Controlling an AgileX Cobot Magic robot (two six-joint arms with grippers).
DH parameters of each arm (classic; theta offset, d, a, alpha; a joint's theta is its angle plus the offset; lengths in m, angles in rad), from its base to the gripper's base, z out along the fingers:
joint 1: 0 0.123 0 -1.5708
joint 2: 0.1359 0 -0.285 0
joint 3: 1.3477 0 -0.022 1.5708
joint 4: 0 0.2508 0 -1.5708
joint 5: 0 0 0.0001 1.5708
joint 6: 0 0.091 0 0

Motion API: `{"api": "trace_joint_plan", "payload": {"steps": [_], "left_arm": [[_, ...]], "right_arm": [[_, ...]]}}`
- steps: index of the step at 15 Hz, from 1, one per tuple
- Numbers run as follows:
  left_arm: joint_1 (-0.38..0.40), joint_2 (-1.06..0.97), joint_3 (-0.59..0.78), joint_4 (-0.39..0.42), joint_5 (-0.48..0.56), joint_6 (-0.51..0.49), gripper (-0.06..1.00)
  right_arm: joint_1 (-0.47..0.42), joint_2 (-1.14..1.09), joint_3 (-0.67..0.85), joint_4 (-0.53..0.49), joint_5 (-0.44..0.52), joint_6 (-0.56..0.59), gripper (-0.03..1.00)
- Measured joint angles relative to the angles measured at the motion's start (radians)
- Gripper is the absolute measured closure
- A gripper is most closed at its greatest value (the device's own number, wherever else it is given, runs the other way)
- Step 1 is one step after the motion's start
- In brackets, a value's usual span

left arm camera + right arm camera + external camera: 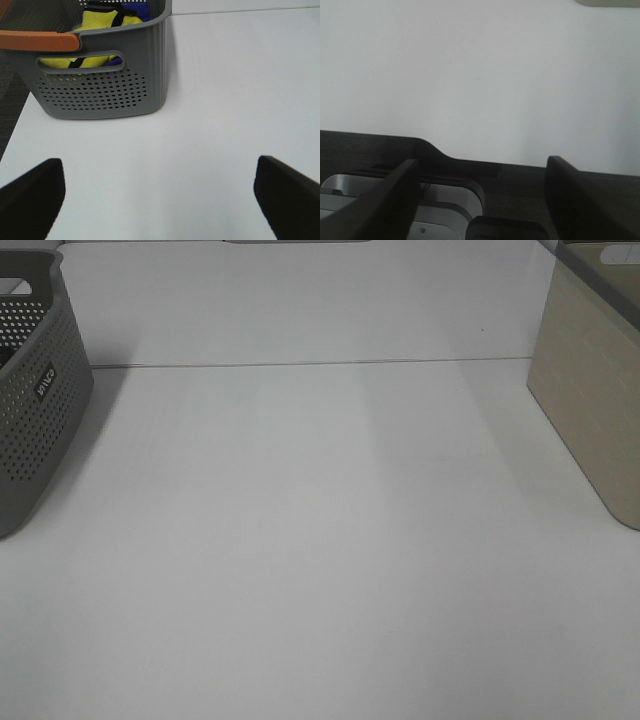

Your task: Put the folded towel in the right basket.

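Folded towel: none on the table point(320, 540); perhaps the yellow cloth point(102, 22) inside the grey basket point(100, 95), upper left | soft, light, pinch a folded edge | left gripper point(160, 200) and right gripper point(480, 200) both spread, empty | right basket point(590, 410) far right.

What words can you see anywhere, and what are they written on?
Small dark label with white letters on the side of the gray basket: too small and blurred to read.
Beige basket: no writing visible.
White table: no writing visible.
Yellow cloth inside the gray basket: no writing visible.
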Motion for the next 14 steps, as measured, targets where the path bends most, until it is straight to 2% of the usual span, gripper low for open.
{"api": "trace_joint_plan", "payload": {"steps": [2, 3, 7, 9, 14], "left_arm": [[0.0, 0.0, 0.0, 0.0, 0.0, 0.0, -0.03], [0.0, 0.0, 0.0, 0.0, 0.0, 0.0, -0.03], [0.0, 0.0, 0.0, 0.0, 0.0, 0.0, -0.03], [0.0, 0.0, 0.0, 0.0, 0.0, 0.0, -0.03], [0.0, 0.0, 0.0, 0.0, 0.0, 0.0, -0.03]], "right_arm": [[0.0, -0.136, 0.083, -0.008, 0.001, 0.001, 0.3], [0.0, -0.312, 0.152, -0.018, 0.0, 0.001, 0.3], [0.0, -0.568, 0.213, -0.036, -0.081, 0.002, 0.3], [0.0, -0.628, 0.241, -0.036, -0.127, 0.002, 0.3], [0.0, -0.645, 0.246, -0.035, -0.143, 0.002, 0.3]]}}
